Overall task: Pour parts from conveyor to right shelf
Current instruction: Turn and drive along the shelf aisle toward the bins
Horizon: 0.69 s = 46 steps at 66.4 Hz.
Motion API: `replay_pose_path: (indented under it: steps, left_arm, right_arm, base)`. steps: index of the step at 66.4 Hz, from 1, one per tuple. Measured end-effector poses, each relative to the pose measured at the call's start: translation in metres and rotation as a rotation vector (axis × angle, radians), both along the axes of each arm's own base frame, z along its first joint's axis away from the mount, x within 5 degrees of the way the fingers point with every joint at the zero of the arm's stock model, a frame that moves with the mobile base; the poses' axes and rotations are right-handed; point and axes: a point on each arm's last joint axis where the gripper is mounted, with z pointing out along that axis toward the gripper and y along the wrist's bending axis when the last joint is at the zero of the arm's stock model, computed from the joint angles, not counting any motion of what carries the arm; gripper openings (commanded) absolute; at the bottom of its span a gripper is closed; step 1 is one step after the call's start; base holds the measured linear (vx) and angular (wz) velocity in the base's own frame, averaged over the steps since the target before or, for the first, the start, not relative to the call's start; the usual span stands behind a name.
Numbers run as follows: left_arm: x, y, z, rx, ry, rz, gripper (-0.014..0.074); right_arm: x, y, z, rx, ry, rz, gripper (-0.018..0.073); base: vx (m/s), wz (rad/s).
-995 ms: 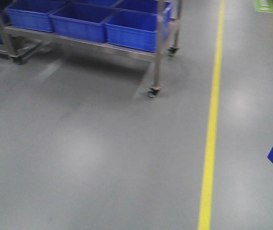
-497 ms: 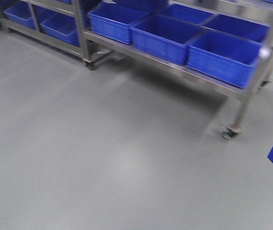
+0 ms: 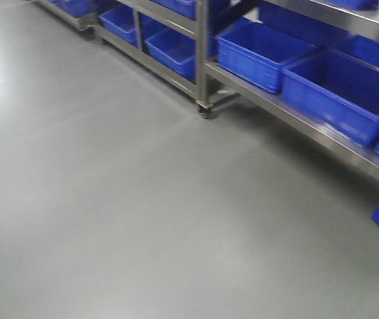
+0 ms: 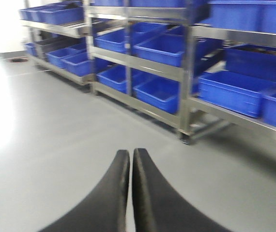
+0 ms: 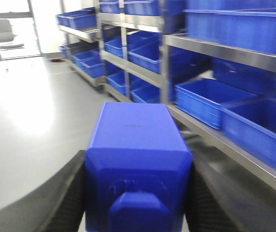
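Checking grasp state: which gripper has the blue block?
The right gripper: it is clamped on the blue block, while the left gripper is shut on nothing.

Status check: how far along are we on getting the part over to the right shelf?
Pickup looks done: the right hand is shut on the blue block, and no conveyor is in view. In hand: the carry, with the steel shelf and its blue bins close ahead on the right. Still to do: tipping the block into a bin. The left hand is shut and empty.
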Motion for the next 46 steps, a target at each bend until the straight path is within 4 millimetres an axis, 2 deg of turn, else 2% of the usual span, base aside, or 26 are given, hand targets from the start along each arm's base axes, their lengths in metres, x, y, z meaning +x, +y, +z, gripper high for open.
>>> replay_pose_path:
  steps: [23,46]
  left_arm:
    - [0.0,0.0,0.0,0.0,0.0,0.0,-0.0006]
    - [0.0,0.0,0.0,0.0,0.0,0.0,-0.0006]
  right_arm:
    - [0.0,0.0,0.0,0.0,0.0,0.0,-0.0005]
    - [0.0,0.0,0.0,0.0,0.0,0.0,-0.0005]
  base:
    - [0.7,0.52]
    - [0.73,0.34]
